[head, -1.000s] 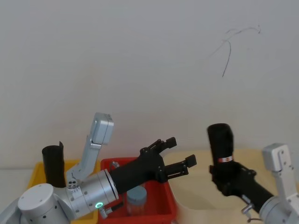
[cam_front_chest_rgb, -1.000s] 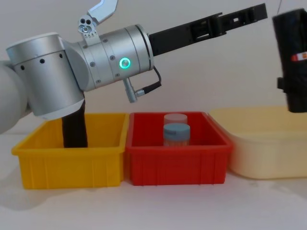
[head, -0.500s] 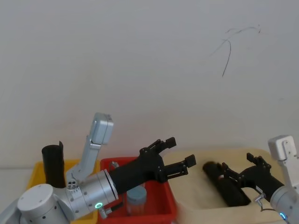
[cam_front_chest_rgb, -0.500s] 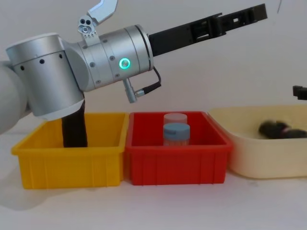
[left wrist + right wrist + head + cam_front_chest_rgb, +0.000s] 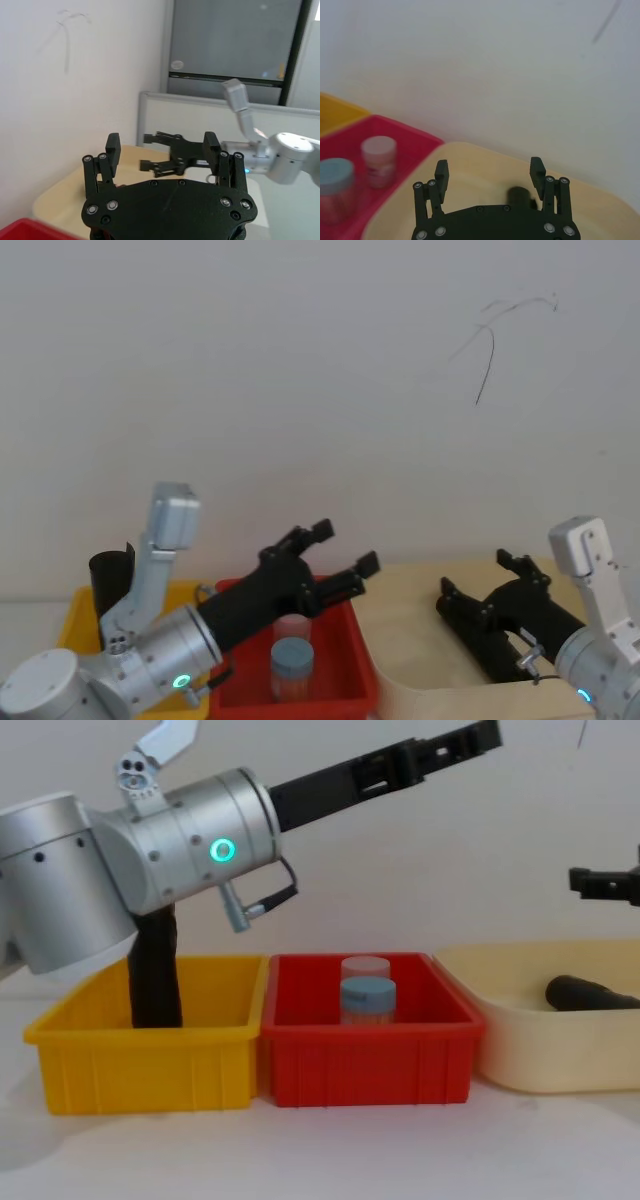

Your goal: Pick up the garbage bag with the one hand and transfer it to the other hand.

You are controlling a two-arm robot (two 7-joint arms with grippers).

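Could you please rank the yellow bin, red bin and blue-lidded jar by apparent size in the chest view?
1. Yellow bin and red bin: look about alike, so unranked.
2. Blue-lidded jar: clearly smallest, partly hidden behind the bin's wall.

No writing, brand, number or sign can be read on any bin, jar, roll or arm.

The bag [image 5: 590,992] loses its right end to the chest view's edge and its underside to the tub [image 5: 520,1050] wall. The left arm [image 5: 120,870] hides the top of the roll [image 5: 155,980].
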